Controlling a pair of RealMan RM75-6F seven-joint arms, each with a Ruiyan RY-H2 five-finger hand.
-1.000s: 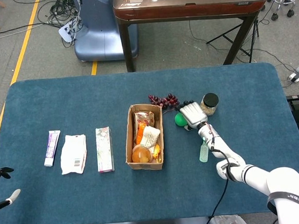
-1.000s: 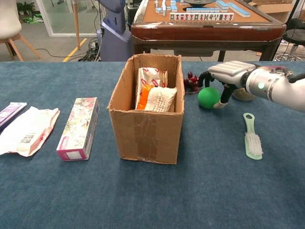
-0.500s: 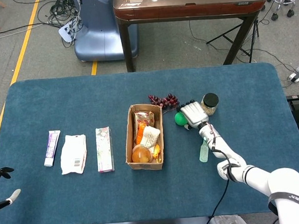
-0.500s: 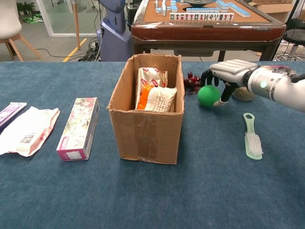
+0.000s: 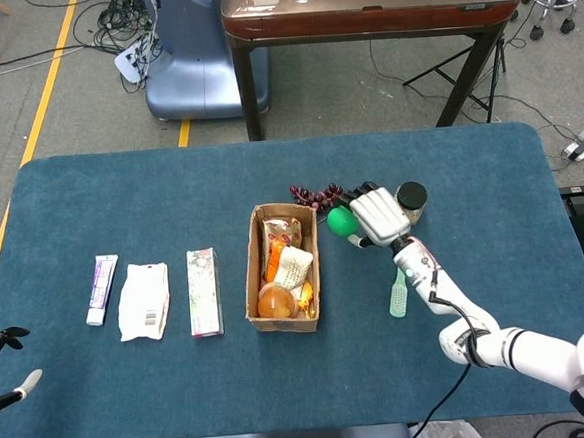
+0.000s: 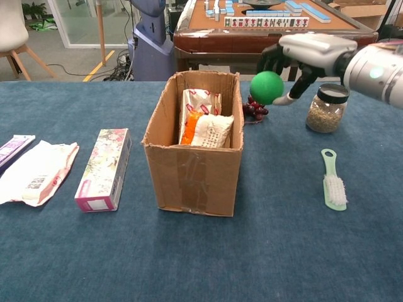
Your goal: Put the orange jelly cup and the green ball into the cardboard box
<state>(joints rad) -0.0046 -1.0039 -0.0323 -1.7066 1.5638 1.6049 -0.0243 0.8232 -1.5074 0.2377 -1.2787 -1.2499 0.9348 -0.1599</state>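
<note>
My right hand [image 5: 377, 214] [image 6: 303, 53] grips the green ball [image 5: 341, 221] [image 6: 266, 87] and holds it in the air, just right of the cardboard box [image 5: 254, 282] [image 6: 191, 172]. The open box stands mid-table with snack packets inside. In the head view, the orange jelly cup [image 5: 276, 302] lies at the box's near end; the box wall hides it in the chest view. My left hand [image 5: 2, 371] shows at the head view's bottom-left edge, fingers apart and holding nothing.
Dark grapes [image 5: 317, 194] [image 6: 255, 109] and a lidded jar [image 5: 408, 201] [image 6: 326, 108] sit near the right hand. A green brush [image 5: 399, 296] [image 6: 334, 182] lies on the cloth. Left of the box lie a flowered carton [image 5: 204, 291] [image 6: 103, 168], a white packet [image 5: 144, 300] and a tube [image 5: 100, 288].
My right hand closed on the green ball, lifted it off the table and carried it up and toward the box. The jar is now uncovered.
</note>
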